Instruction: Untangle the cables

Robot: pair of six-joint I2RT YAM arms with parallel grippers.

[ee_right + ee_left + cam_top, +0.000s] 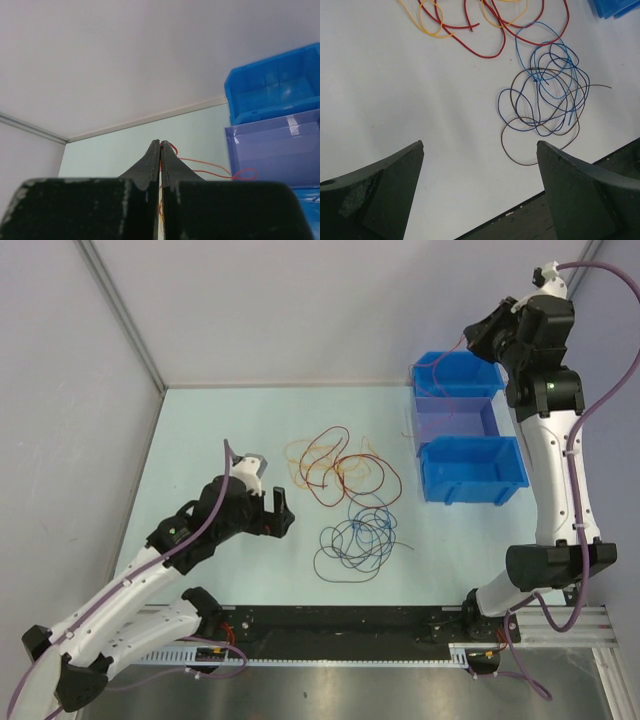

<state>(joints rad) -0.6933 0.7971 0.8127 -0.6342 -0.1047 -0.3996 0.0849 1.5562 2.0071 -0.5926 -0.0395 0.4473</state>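
The cables lie in the middle of the table. Dark red loops (345,465) overlap an orange wire (300,452), and a blue and black tangle (360,535) lies just in front of them. My left gripper (281,510) is open and empty, low over the table just left of the blue tangle. In the left wrist view (480,145) the red (490,54), orange (427,27), blue (545,85) and dark (520,159) wires lie ahead and to the right. My right gripper (472,337) is raised high over the bins with its jaws shut (160,142). Red wire (210,164) hangs from its jaws.
Three bins stand in a row at the back right: a blue one (455,375), a translucent purple one (455,418) and a blue one (470,472). The black rail (340,620) runs along the table's near edge. Grey walls close the left and back sides.
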